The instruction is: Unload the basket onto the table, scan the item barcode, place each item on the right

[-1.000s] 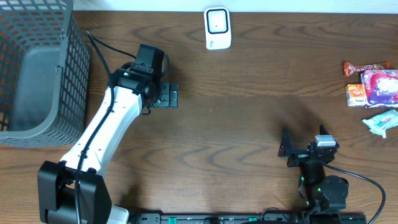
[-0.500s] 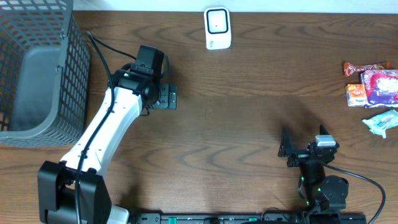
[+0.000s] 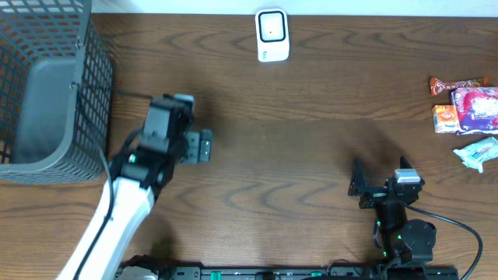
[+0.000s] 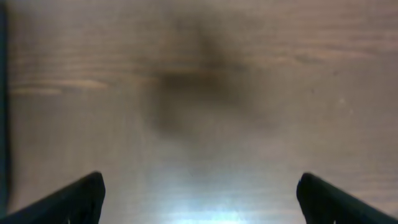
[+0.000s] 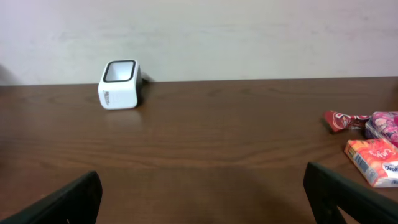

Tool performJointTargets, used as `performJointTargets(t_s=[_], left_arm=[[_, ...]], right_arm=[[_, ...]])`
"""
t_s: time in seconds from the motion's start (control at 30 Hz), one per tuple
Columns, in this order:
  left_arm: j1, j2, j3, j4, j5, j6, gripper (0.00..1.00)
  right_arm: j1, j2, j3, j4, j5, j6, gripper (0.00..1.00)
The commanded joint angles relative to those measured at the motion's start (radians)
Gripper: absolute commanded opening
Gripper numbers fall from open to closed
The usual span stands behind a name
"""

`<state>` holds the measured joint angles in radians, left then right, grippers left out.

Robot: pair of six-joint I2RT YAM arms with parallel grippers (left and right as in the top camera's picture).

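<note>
Snack packets [image 3: 475,105] number four, scanner [image 3: 272,35] one; left hand [image 3: 205,145], right hand [image 5: 200,186] spread empty.

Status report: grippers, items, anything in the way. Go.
Left gripper open, empty. Right gripper open, empty. Snack packs far right, none picked up; scanner at the back. Nothing between right gripper and packs.

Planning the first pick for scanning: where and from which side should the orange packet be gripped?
Probably from straight above, since the orange packet lies flat. Pinch its near and far edges, which look free; the purple pack crowds its right side. The open right hand is nearest.
</note>
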<state>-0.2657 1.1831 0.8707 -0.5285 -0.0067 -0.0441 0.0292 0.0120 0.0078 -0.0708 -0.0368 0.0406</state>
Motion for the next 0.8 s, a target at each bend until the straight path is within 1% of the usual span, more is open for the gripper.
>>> performJointTargets(t_s=[0.0, 0.17, 0.2, 0.33, 0.47, 0.77], left_arm=[[0.026, -0.142, -0.145, 0.088, -0.013, 0.018, 0.98], [0.035, -0.359, -0.295, 0.185, -0.013, 0.019, 0.98], [0.035, -0.439, -0.341, 0.193, -0.013, 0.029, 0.98], [0.035, -0.557, -0.414, 0.193, -0.013, 0.029, 0.98], [0.034, -0.613, -0.449, 0.191, -0.013, 0.029, 0.98], [0.035, -0.668, -0.45, 0.184, -0.013, 0.029, 0.98]], right_arm=[[-0.006, -0.005, -0.002, -0.004, 0.001, 0.007, 0.99], [-0.006, -0.005, -0.002, -0.004, 0.001, 0.007, 0.99], [-0.006, -0.005, -0.002, -0.004, 0.001, 0.007, 0.99], [-0.006, -0.005, -0.002, -0.004, 0.002, 0.007, 0.99], [-0.006, -0.005, -0.002, -0.004, 0.001, 0.007, 0.99], [-0.006, -0.005, -0.002, -0.004, 0.001, 0.007, 0.99]])
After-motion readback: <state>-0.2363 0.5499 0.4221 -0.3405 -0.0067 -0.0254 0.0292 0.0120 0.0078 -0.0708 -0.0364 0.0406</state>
